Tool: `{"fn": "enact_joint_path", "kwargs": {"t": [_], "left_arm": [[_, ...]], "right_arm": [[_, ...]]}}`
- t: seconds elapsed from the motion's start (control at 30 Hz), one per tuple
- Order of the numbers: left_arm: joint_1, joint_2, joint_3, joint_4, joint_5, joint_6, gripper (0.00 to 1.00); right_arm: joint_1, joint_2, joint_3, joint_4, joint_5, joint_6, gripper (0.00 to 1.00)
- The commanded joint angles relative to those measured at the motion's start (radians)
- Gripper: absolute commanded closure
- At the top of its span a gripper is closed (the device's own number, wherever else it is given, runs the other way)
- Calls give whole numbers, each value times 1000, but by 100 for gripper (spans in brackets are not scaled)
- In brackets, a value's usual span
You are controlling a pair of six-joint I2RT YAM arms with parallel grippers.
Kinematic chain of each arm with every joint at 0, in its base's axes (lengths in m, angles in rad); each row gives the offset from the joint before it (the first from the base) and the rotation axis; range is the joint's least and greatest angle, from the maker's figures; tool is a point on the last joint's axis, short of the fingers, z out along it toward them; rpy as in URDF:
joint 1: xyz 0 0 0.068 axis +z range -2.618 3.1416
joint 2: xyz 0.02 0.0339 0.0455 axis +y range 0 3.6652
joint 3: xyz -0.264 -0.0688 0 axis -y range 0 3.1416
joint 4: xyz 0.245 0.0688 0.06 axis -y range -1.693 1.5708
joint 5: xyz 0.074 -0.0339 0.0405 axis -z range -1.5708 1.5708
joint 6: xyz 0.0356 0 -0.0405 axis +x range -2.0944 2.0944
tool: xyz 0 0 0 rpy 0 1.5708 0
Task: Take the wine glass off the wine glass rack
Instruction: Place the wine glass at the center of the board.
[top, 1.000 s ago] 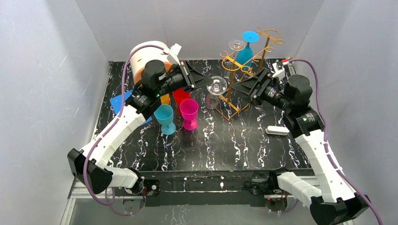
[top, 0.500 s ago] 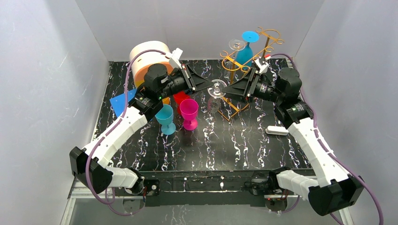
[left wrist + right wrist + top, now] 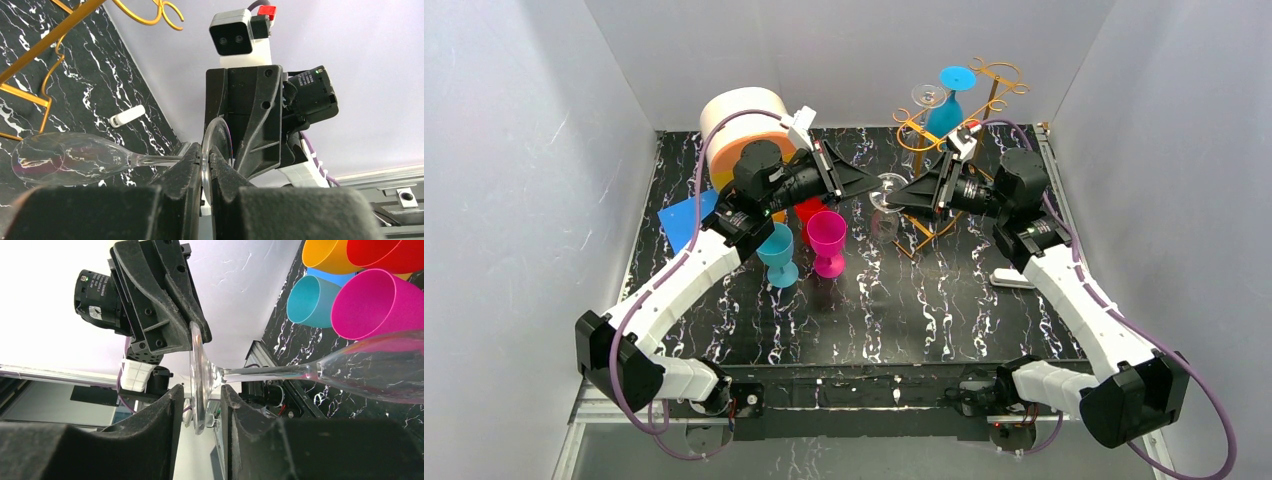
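Note:
A clear wine glass (image 3: 887,190) hangs upside down in the air between my two grippers, left of the golden wire rack (image 3: 944,140). My left gripper (image 3: 870,182) is shut on the rim of the glass's foot (image 3: 212,145); the bowl (image 3: 65,157) points down towards the table. My right gripper (image 3: 907,192) is open, and its fingers (image 3: 167,405) straddle the same foot (image 3: 196,380) with a gap on each side. A blue glass (image 3: 946,108) and another clear glass (image 3: 927,96) hang upside down on the rack.
Pink (image 3: 827,240), teal (image 3: 775,250), red (image 3: 809,207) and orange cups stand left of the rack. A large peach cylinder (image 3: 742,120) stands at the back left beside a blue sheet (image 3: 682,215). A small white object (image 3: 1014,279) lies at the right.
My right arm has swung left towards the held glass, and its open fingers now sit around the glass's foot. My left gripper keeps its hold and has shifted only slightly.

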Motion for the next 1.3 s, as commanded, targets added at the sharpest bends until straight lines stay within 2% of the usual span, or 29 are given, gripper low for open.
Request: {"fn": "enact_joint_path", "kwargs": {"t": [0.0,0.23,0.33,0.43,0.53,0.63,0.8,0.87,1.0,1.1,1.17,1.23,1.27], "left_arm": [[-6,-18,-7,47,34,-7,100],[-6,-18,-12,27,44,9,100],[-6,-18,18,-65,61,80,83],[-5,-22,34,-106,115,129,66],[-5,-22,35,-122,170,150,59],[-5,-20,31,-121,165,152,67],[-6,-22,25,-71,125,124,70],[-6,-18,24,-43,125,102,74],[-9,-1,41,-22,182,106,83],[-10,27,60,10,343,112,86],[-12,30,76,-26,354,136,90],[-12,20,69,-29,325,144,100],[-14,18,66,-30,316,147,100]], "right_arm": [[6,-27,-43,97,17,29,64],[6,-30,-47,70,20,10,84],[6,-39,-55,56,31,-4,96],[6,-42,-60,57,35,-12,99],[6,-43,-49,49,25,-33,99],[6,-43,-33,21,11,-64,99],[6,-46,-8,-35,-17,-121,99],[6,-48,-3,-55,-30,-143,99],[6,-55,5,-66,-41,-163,99],[6,-66,8,-66,-36,-171,99],[6,-70,16,-83,-38,-188,98],[6,-75,24,-113,-37,-218,96],[6,-78,22,-116,-37,-224,95]]}}
